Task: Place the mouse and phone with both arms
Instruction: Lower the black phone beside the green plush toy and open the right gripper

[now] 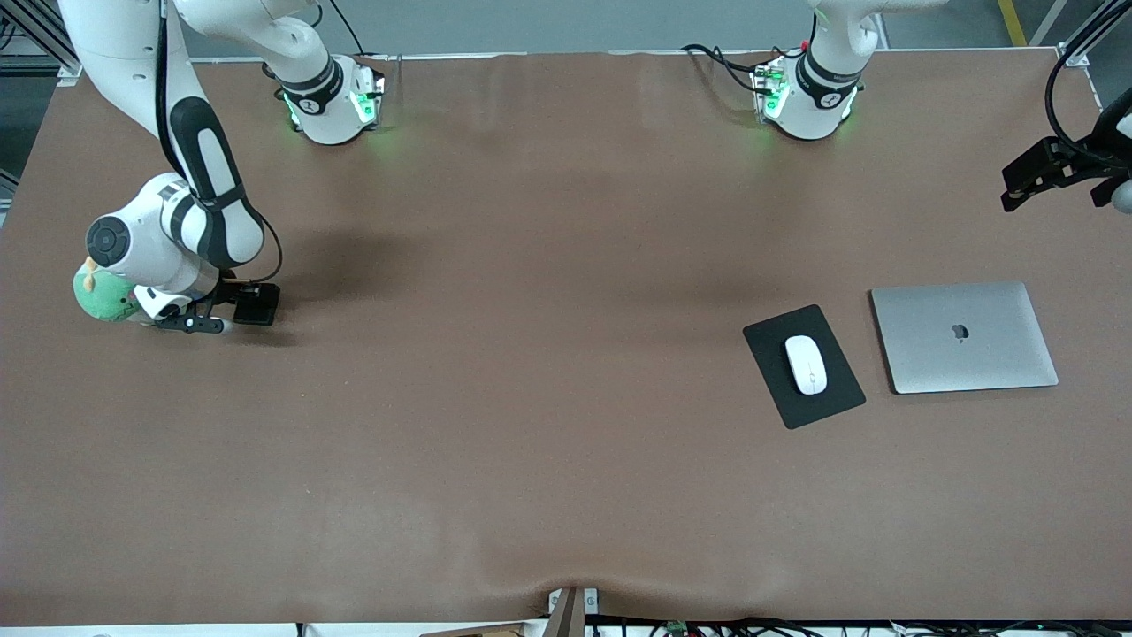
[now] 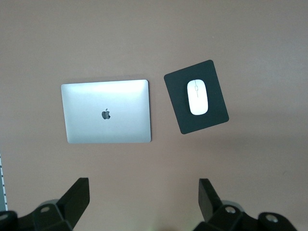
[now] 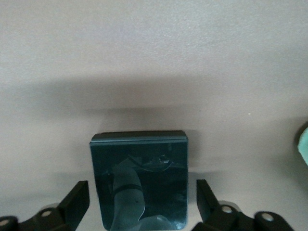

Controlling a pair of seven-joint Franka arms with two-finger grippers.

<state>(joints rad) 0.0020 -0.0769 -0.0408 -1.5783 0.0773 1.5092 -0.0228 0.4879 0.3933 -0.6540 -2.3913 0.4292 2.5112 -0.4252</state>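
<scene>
At the right arm's end of the table, the right gripper (image 1: pixel 205 320) is down low with its fingers (image 3: pixel 76 202) open on both sides of the black phone (image 3: pixel 139 180), not squeezing it, and a green plush toy (image 1: pixel 102 295) sits beside it. The white mouse (image 1: pixel 806 364) lies on a black mat (image 1: pixel 803 364), just beside a shut silver laptop (image 1: pixel 964 336). The left gripper (image 1: pixel 1030 181) waits up high over the left arm's end of the table, fingers (image 2: pixel 77 199) open and holding nothing.

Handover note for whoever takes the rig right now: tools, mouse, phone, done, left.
Right tool: open, low at the right arm's end of the table, fingers either side of the phone, not gripping.
Left tool: open, empty, up over the left arm's end; that arm waits.
Mouse: on the black mat beside the closed laptop; looks placed.
Phone: stands propped at a slant beside a green plush toy.
Left: confirm the phone's spot, pull the right arm clear.
</scene>
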